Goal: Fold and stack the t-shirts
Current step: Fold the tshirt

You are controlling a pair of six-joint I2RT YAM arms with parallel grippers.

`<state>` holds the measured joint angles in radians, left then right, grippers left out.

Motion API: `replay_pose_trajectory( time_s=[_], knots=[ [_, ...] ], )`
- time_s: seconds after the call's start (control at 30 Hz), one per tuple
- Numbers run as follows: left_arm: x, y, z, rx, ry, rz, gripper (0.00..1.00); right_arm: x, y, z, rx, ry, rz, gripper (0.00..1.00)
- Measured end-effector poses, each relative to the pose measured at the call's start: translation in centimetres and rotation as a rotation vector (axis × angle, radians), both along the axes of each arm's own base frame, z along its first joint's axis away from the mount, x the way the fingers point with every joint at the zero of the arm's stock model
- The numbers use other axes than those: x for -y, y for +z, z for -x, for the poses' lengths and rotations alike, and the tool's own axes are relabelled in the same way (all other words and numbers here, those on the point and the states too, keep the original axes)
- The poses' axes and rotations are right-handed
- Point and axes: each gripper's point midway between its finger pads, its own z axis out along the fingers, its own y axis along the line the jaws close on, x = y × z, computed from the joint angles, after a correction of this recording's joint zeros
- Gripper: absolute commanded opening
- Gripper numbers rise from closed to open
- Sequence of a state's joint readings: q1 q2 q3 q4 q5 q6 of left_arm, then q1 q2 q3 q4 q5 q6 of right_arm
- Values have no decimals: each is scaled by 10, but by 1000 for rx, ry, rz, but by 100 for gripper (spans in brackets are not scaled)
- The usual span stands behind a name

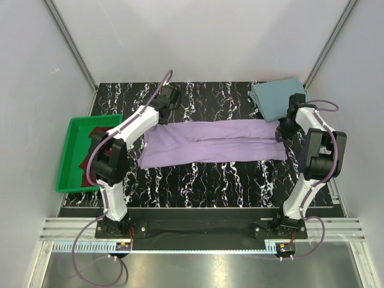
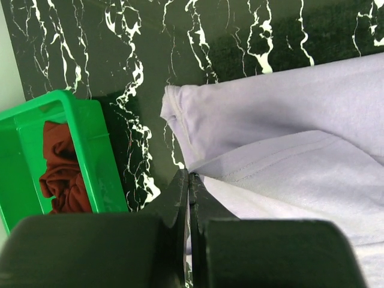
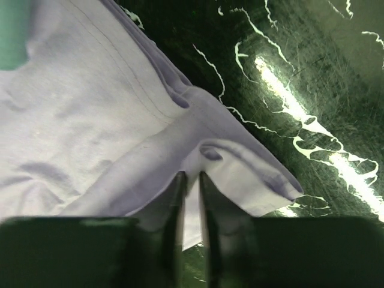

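Worktop: black slab with white marble veining (image 1: 204,186); both arms are bolted at its near edge.
Lavender t-shirt: a soft purple cloth shirt (image 1: 216,143) lies across the middle of the worktop as a long, flat band running left to right, with one arm over each end.
Left end effector: its two dark fingers (image 2: 189,175) are pressed together with no gap.
Left end effector and shirt: the tips sit right at a stitched edge on the left end of the lavender t-shirt. The shirt's corner lies just ahead of them. Whether any cloth is pinched between the fingers cannot be told.
Right end effector: its fingers (image 3: 190,175) stand a thin slit apart, barely open.
Right end effector and shirt: the tips are down on a raised fold at the right end of the lavender t-shirt, close to that end's corner. Purple cloth shows in the slit and on both sides of it. A firm grip is not visible.
Green tray: a bright green plastic bin (image 1: 65,157) sits at the left side of the worktop, near the left end of the lavender t-shirt but apart from it.
Maroon t-shirt: a dark red cloth shirt (image 2: 57,168) lies crumpled inside the green tray.
Teal t-shirt: a dusty blue-green cloth shirt (image 1: 276,99) lies folded flat at the far right corner of the worktop, just beyond the right arm's wrist.
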<state>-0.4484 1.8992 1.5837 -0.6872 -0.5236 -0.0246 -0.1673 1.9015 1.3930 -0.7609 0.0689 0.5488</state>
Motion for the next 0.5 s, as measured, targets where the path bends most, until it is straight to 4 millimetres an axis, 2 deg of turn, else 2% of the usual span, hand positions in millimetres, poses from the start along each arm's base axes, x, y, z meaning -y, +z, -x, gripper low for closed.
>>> replay_pose_trajectory(
  time_s=[0.17,0.27,0.4,0.43,0.5],
  knots=[
    [3,-2,-8,0,0,-1,0,1,7,-7,22,-9,2,36],
    [5,-5,-12,-3,-1,-4,0,3,7,-4,8,-12,12,37],
    [5,-9,-15,-17,-11,-18,0,3,7,2,6,-13,16,31],
    [5,-10,-15,-20,-13,-21,0,1,6,7,2,-13,13,26],
    [5,-12,-16,-26,-16,-27,0,-1,2,19,-10,-13,11,22]
  ],
)
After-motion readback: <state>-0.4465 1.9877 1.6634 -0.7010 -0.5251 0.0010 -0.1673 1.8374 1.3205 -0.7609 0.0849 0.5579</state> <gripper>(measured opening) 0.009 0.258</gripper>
